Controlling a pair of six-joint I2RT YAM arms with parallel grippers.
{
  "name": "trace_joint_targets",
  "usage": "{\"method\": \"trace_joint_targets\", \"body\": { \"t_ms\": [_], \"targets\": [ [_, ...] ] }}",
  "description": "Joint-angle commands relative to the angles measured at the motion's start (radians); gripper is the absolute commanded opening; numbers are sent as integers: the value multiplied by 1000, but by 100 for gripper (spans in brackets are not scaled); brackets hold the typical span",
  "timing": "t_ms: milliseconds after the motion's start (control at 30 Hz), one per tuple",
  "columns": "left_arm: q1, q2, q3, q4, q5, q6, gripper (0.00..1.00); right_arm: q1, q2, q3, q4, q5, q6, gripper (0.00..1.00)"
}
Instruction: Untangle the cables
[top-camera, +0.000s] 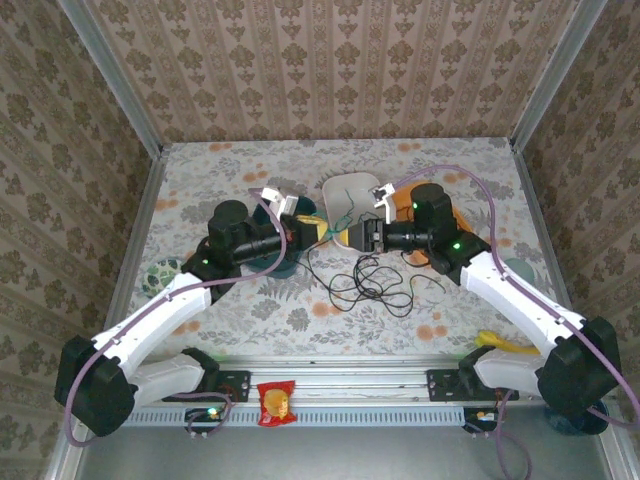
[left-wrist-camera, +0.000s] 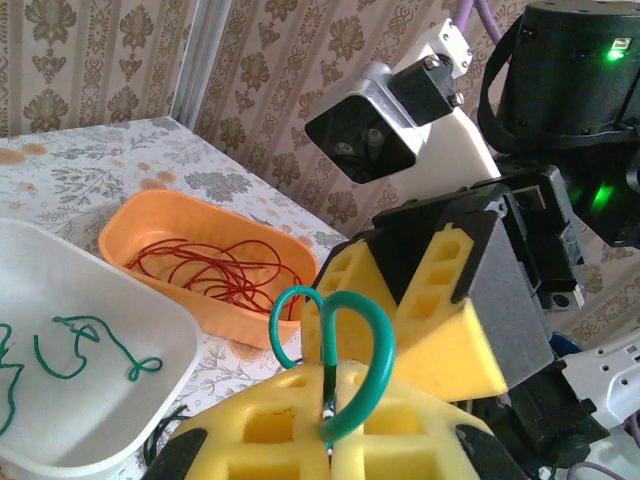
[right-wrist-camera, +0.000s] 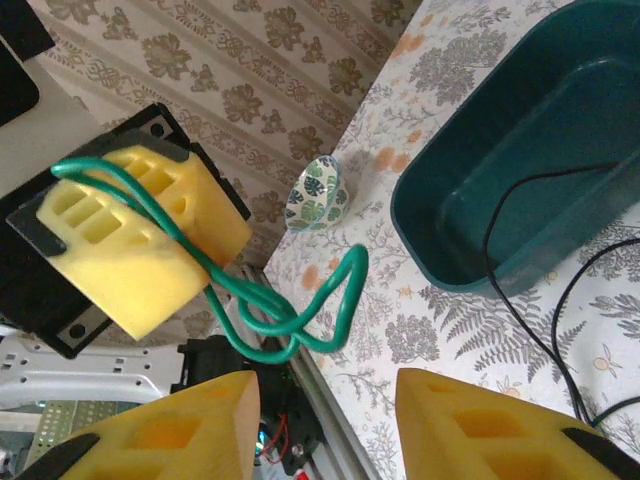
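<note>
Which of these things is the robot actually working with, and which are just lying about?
Part of the job: green cable in the left gripper, black cable, red cable, orange tray, white tray, teal tray.
Just lying about: snack packet, patterned bowl.

We see a table (top-camera: 300, 165) covered in a pale floral-print cloth, closed in on three sides by beige damask wallpaper (top-camera: 330, 70). At the far middle sits a white plastic tray (top-camera: 347, 190), and just beside it, on its right, an orange plastic tray (left-wrist-camera: 215, 312). A dark teal plastic tub (right-wrist-camera: 500, 120) stands left of centre. A small leaf-patterned bowl (top-camera: 160, 275) (green on white) sits nearer the left edge. On the metal rail (top-camera: 340, 385) along the near edge lies a red snack packet (top-camera: 275, 402). A yellow object (top-camera: 505, 343) lies near the right front corner; we cannot tell what it is.
</note>
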Motion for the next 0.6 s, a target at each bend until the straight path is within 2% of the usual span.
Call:
{"method": "trace_joint_targets", "body": {
  "t_ms": [0,67,167,233,333,433,467,567],
  "targets": [
    [-9,-3,-9,32,3,-19,0,3,9,40,75,-31,35,40],
    [-10,-6,-14,33,3,-19,0,3,16,44,75,-22,37,36],
    [-12,-10,-24,41,8,-26,0,3,22,47,80,1,42,23],
    [-12,-9,-30,47,12,-34,0,3,20,49,84,22,47,11],
    [-12,-7,-45,62,15,-45,0,3,12,49,72,72,42,2],
    [-12,-12,-58,54,-4,-44,0,3,-7,61,3,178,5,0],
    [-12,-18,-62,47,-44,-41,0,3,-16,69,-34,223,-15,0],
    [-3,-42,-88,48,-91,-41,0,3,-61,72,-121,399,-52,0]
  ]
}}
